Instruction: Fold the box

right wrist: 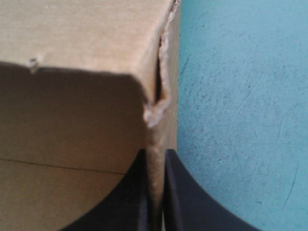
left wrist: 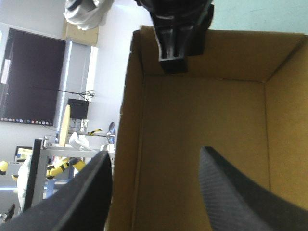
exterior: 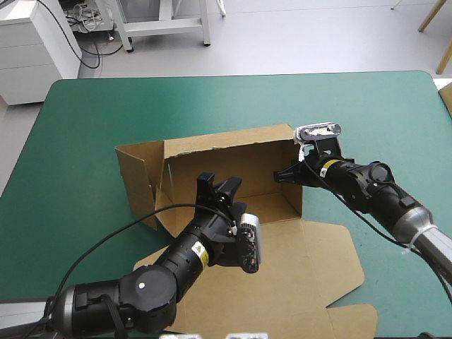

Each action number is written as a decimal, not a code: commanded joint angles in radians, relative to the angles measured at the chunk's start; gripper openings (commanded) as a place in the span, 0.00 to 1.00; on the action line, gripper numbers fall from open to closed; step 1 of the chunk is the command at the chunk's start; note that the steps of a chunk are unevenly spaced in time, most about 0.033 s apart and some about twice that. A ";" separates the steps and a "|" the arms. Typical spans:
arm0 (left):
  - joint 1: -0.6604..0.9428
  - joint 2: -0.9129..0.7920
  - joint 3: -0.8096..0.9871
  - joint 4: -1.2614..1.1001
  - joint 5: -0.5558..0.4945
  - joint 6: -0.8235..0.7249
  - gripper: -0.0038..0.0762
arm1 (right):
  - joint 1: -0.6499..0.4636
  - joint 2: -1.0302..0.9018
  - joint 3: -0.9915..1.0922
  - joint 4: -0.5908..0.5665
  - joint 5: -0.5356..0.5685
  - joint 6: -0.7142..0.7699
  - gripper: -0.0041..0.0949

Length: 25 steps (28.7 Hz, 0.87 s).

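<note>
Nearest, the lid [exterior: 304,275] lies flat on the teal-green desk [exterior: 106,113], running out toward 5 o'clock from the box [exterior: 233,148]. The box stands mid-desk with its walls raised. The left end effector [exterior: 217,185] comes in from 7 o'clock, its fingers [left wrist: 72,202] well apart and gripping nothing. Both fingers hover above the tray, clear of its walls. Inside the tray only bare brown board shows, nothing loaded. At the 3 o'clock end, the right end effector [exterior: 286,173] is clamped on the end wall near its torn corner, probably to hold that wall up while the corner is tucked. The wall at 9 o'clock leans outward, not yet tucked.
</note>
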 commanded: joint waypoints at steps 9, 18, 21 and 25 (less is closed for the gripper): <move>-0.044 -0.048 -0.149 -0.087 0.176 0.056 0.54 | -0.017 0.017 -0.170 -0.080 0.170 0.032 0.02; 0.136 -0.046 -0.412 -0.385 0.147 0.338 0.54 | -0.116 0.044 -0.292 -0.084 0.387 0.032 0.02; 0.325 -0.039 -0.475 -0.531 0.145 0.391 0.54 | -0.159 0.109 -0.367 -0.080 0.511 -0.017 0.02; 0.561 -0.019 -0.488 -0.737 0.149 0.448 0.51 | -0.175 0.204 -0.462 -0.082 0.625 -0.059 0.02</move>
